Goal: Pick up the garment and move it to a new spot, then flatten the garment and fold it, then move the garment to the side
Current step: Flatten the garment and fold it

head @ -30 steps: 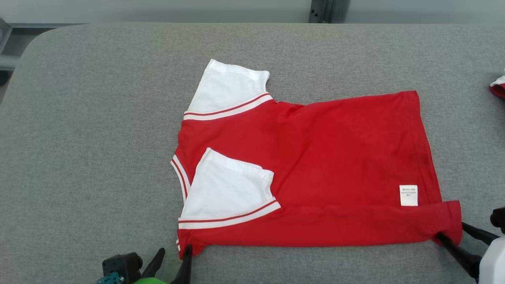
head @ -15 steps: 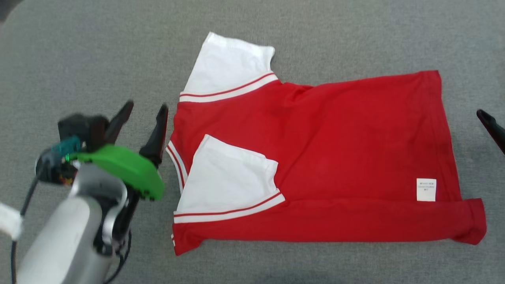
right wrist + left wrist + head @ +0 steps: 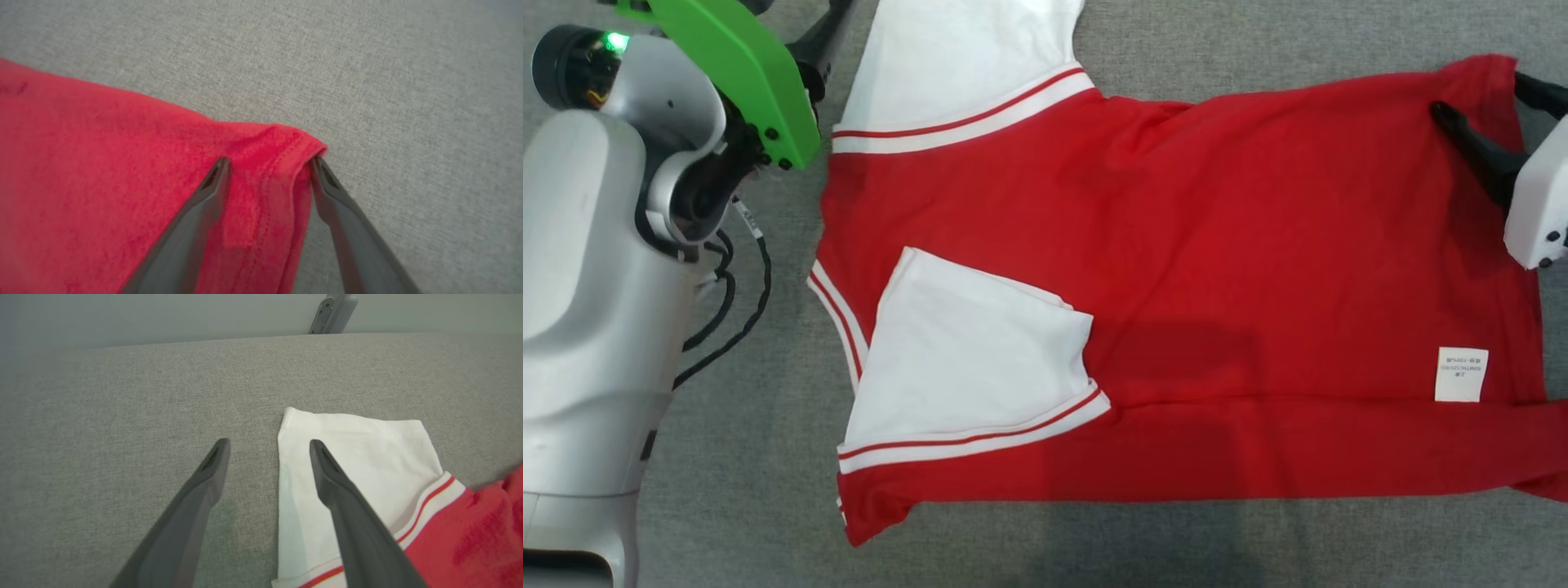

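The garment [image 3: 1176,269] is lying spread on the grey padded table [image 3: 122,396], collar end toward the robot's left and hem toward its right. Its near long edge is lying turned up over the body, with the near sleeve [image 3: 972,359] resting on the red cloth and the white label [image 3: 1460,374] sitting just above that fold. So the folding step looks to be under way, with the far long edge next.

Both arms are reaching to that far edge. The left gripper [image 3: 268,444] is standing with its fingers apart, straddling the side edge of the far sleeve [image 3: 367,457]: one finger is hanging over bare table, the other over white cloth. The right gripper [image 3: 270,161] is also standing apart, its fingers bracketing the far hem corner [image 3: 294,143]. That view is blurred, so I cannot tell whether the tips are touching the cloth. Neither gripper is holding anything.

The next move is probably calling for both to lower, pinch sleeve and corner together, then lift and carry them toward the robot so the far strip lands evenly over the body.

Beyond the far sleeve, open table is running to its far edge, well apart from the cloth. Bare table is lying on the robot's left, partly taken by the left arm, and a narrow strip is showing along the near side. At the near right, the hem is running out of the head view.
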Motion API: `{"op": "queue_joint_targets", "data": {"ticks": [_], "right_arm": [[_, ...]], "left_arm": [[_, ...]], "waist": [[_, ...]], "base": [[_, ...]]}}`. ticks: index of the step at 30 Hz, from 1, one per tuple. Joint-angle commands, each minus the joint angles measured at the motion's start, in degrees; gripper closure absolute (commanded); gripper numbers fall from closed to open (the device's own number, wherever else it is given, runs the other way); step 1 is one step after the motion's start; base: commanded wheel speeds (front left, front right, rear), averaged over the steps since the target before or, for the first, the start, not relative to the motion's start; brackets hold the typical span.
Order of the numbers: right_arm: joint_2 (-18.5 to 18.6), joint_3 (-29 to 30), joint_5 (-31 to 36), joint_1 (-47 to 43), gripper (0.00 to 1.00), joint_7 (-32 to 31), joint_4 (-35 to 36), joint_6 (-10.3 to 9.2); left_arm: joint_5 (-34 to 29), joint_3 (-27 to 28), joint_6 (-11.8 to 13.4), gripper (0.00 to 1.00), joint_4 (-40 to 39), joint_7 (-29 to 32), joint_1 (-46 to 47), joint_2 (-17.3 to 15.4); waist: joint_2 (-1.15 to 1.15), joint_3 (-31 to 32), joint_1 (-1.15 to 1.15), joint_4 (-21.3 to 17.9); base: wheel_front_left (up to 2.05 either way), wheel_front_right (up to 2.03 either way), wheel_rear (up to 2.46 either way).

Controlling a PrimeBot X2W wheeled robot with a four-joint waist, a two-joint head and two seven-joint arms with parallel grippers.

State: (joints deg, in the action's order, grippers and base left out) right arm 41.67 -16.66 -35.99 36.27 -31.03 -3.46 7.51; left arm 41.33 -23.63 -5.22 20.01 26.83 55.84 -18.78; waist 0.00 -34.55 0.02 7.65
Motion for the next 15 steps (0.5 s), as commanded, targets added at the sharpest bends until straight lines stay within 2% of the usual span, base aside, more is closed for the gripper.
{"op": "queue_joint_targets", "data": {"ticks": [1,6,15], "right_arm": [[-0.8,-1.7,0.2,0.0,0.0,0.1,-1.8,-0.06],[-1.0,-4.0,-0.2,3.4,0.0,1.9,-4.1,-0.14],[-1.1,-7.3,-0.9,7.2,0.0,3.9,-7.2,-0.16]], "left_arm": [[0.9,0.1,-0.6,0.0,1.0,1.0,1.9,-0.2],[3.1,0.5,-1.2,0.0,4.3,3.9,5.7,-0.9],[3.0,-1.1,-1.5,0.0,6.6,6.5,8.1,-1.6]], "waist": [[0.0,-1.7,-0.02,-2.5],[0.0,-2.7,-0.02,-4.4],[0.0,-4.2,-0.02,-5.7]], "base": [[0.0,0.0,0.0],[0.0,0.0,0.0],[0.0,0.0,0.0]]}}
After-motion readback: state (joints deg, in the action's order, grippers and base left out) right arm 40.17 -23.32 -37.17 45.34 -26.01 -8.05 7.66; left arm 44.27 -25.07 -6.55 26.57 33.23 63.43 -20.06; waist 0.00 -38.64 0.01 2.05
